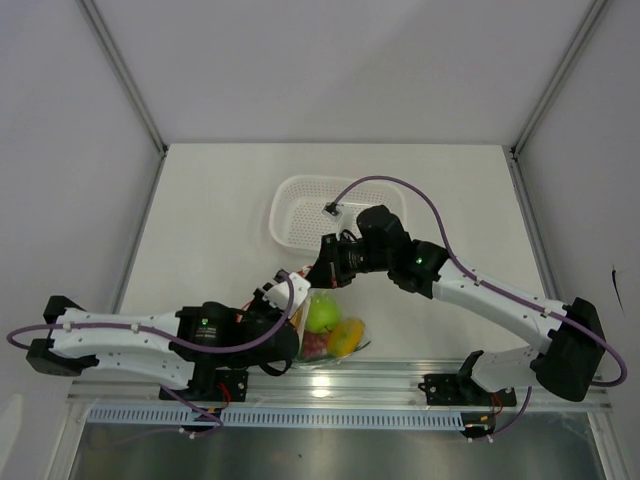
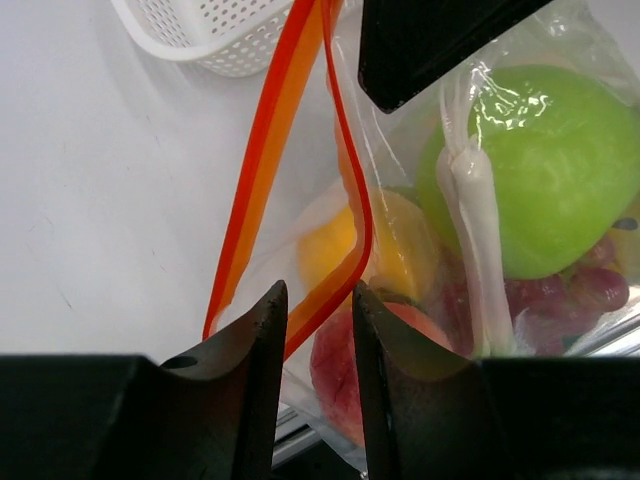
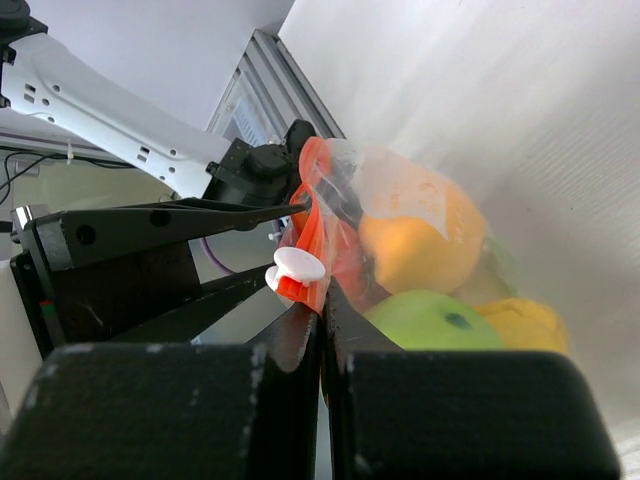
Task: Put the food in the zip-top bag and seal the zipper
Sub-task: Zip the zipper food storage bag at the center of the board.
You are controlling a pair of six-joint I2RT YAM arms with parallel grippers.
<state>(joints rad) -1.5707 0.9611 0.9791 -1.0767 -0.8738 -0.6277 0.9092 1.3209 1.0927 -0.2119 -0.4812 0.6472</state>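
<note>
The zip-top bag (image 1: 330, 330) lies near the table's front edge, lifted at its mouth, with the food inside. Through the clear plastic I see a green apple (image 2: 540, 170), a yellow lemon (image 1: 347, 335), an orange (image 3: 420, 240), a peach (image 2: 335, 370) and dark grapes (image 2: 580, 290). The red-orange zipper (image 2: 265, 160) hangs in a loop, its two strips apart. My right gripper (image 3: 322, 300) is shut on the zipper edge just under the white slider (image 3: 298, 266). My left gripper (image 2: 315, 305) straddles the lower strip, its jaws a narrow gap apart and clear of the strip.
The white perforated basket (image 1: 290, 200) stands behind the bag with nothing showing in it. The aluminium rail (image 1: 400, 385) at the table's near edge runs just below the bag. Both arms meet close together over the bag.
</note>
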